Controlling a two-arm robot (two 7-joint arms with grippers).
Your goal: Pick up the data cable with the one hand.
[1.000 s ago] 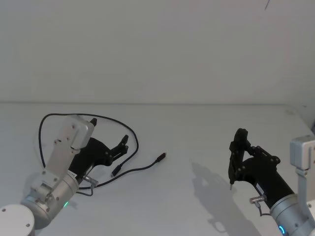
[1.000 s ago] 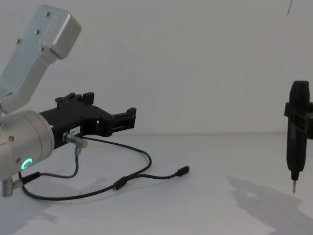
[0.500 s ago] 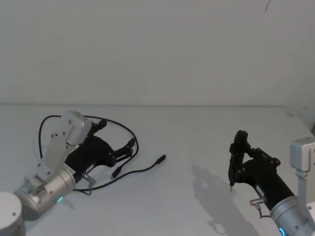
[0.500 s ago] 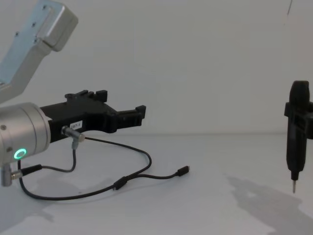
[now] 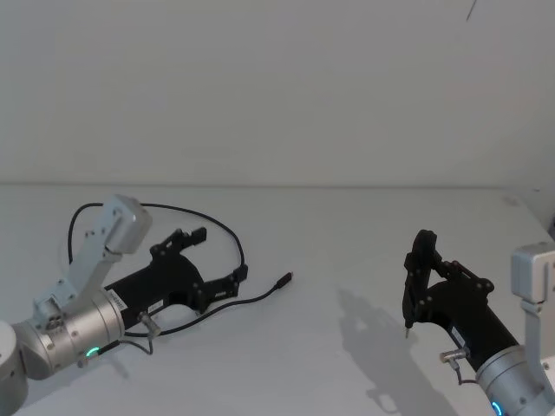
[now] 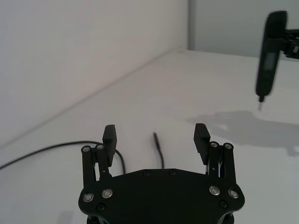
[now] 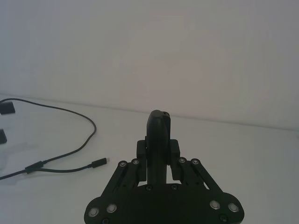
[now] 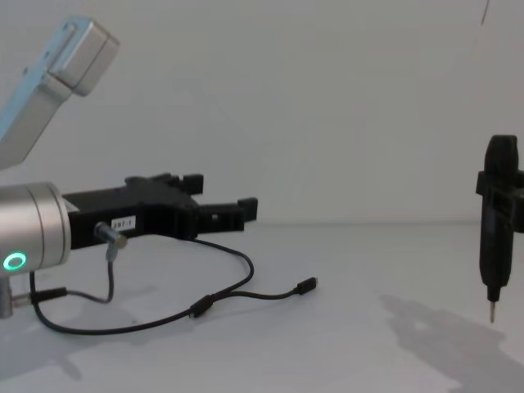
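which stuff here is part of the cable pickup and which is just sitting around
Part of the job:
- data cable, lying on the table
- left gripper, jaws open, above the cable

Just there:
- right gripper, off to the right, shut on a pen-shaped tool

A: Left gripper (image 8: 221, 196): flat black, two fingers, small white label (image 8: 123, 223), silver screws (image 6: 107, 192).
B: Wrist's a silver cylinder (image 8: 37, 237), green ring light (image 8: 14, 262). Right gripper (image 7: 159, 151): black linkage, same screws.
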